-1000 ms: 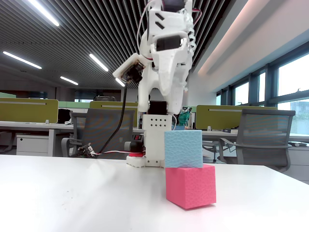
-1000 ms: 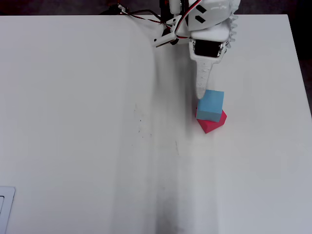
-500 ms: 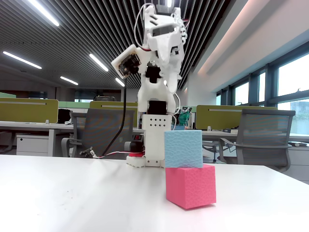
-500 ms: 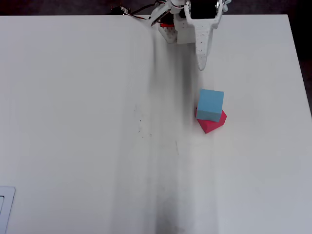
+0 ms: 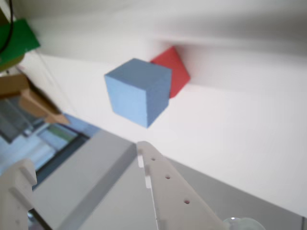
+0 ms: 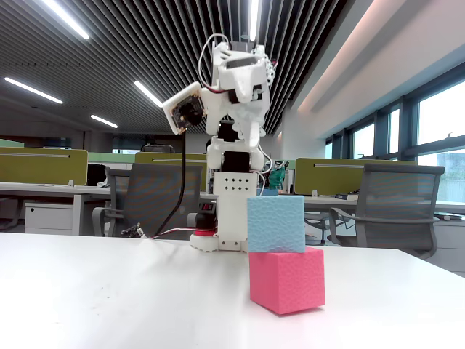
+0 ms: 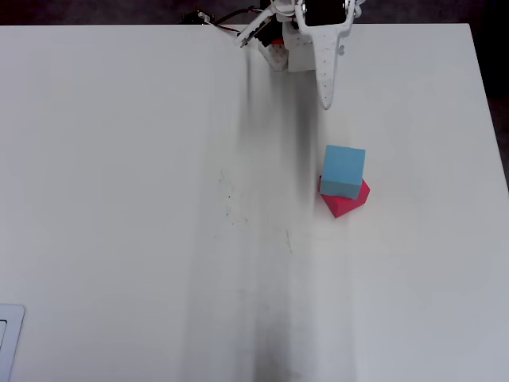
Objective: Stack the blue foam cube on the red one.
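The blue foam cube [image 6: 276, 223] is sitting on top of the red foam cube [image 6: 287, 279], which is resting on the white table [image 6: 109, 305]. In the overhead view the blue cube [image 7: 343, 171] is covering most of the red one [image 7: 346, 204], leaving only a red corner and edges poking out toward the table's near side; the two are turned at different angles. The stack is lying toward the far right part of the table [image 7: 119, 199], nearer the far edge than the near one.

The gripper [image 7: 324, 102] is hanging over the table near its far edge, apart from the stack and touching neither cube. Only one white finger is showing clearly from above, but the jaws are partly open. In the wrist view two parted fingers are showing in the lower frame, blurred and cut off by the bottom edge, with the blue cube [image 5: 139, 93] beyond them hiding all but a corner of the red cube [image 5: 176, 72].

In the fixed view the arm [image 6: 236, 153] is standing folded upright behind the stack, its base partly hidden by the blue cube, with office chairs [image 6: 396, 203] in the background.
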### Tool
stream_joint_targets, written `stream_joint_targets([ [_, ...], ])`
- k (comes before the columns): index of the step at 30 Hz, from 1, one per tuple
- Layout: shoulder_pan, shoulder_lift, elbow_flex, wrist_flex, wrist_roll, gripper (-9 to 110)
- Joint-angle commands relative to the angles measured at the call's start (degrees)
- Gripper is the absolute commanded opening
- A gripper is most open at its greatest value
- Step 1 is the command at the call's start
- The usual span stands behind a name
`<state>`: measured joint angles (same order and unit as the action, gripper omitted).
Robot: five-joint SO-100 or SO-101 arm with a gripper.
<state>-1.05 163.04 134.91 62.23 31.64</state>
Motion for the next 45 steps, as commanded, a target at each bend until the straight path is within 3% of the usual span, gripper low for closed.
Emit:
stream_joint_targets([
  [1, 0.7, 3.1, 2.4, -1.6, -1.7, 25],
  [18, 2.1, 12.5, 13.3, -4.6, -2.5, 23],
  [45, 3.7, 13.1, 14.3, -5.8, -2.5, 23],
])
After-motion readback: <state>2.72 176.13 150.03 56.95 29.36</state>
